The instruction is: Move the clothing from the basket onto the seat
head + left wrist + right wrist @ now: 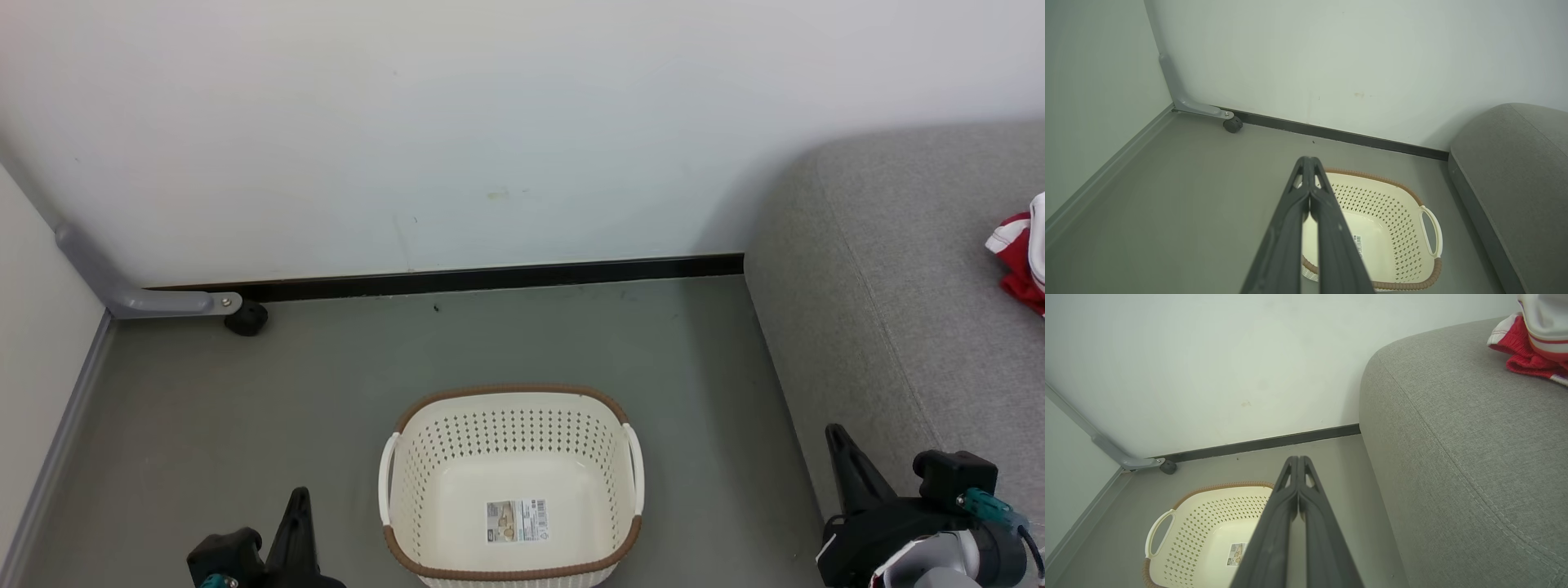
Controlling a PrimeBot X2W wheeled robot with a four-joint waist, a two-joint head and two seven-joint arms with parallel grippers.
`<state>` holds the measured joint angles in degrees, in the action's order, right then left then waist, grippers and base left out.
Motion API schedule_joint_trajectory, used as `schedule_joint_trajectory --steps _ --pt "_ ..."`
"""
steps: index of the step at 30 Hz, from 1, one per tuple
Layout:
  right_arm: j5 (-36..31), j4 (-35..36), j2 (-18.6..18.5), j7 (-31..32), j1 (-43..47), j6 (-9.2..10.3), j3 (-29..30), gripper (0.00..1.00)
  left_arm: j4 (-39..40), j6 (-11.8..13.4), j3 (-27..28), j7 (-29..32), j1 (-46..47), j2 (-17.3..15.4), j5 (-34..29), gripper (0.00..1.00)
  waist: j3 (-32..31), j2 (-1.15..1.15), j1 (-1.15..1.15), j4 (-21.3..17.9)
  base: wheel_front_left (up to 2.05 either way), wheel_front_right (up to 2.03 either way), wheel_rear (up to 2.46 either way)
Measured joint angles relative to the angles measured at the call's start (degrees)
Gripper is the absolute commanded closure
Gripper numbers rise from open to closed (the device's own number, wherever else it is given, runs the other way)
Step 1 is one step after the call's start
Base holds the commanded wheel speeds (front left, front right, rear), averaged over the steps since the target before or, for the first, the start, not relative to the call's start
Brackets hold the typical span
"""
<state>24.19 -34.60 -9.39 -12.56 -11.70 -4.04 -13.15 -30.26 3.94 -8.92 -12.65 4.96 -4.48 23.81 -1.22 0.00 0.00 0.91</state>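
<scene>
The cream perforated basket (512, 441) stands on the floor, nothing in it but a barcode sticker (517, 520) on its bottom. Red and white clothing (1022, 263) lies on the grey seat (906, 286) at the right edge; the right wrist view has the clothing (1531, 343) at its upper right. My left gripper (299, 495) hangs low to the left of the basket, fingers pressed together (1309, 160) with nothing between them. Beside the seat's front my right gripper (833, 430) is also shut and holds nothing (1298, 458).
A white wall with a black baseboard (490, 280) runs behind the basket. A grey bracket with a black caster (246, 318) sits in the left corner. Grey floor (694, 367) lies between the basket and the seat.
</scene>
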Motion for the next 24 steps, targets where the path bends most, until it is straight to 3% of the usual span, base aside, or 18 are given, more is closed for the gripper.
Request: schedule_joint_trajectory --steps 24 --pt "17.5 3.6 1.7 5.5 0.7 -0.53 5.4 1.0 2.4 -3.0 3.6 5.3 0.0 0.5 17.4 1.0 0.3 0.0 0.0 -0.2 0.0 0.0 0.0"
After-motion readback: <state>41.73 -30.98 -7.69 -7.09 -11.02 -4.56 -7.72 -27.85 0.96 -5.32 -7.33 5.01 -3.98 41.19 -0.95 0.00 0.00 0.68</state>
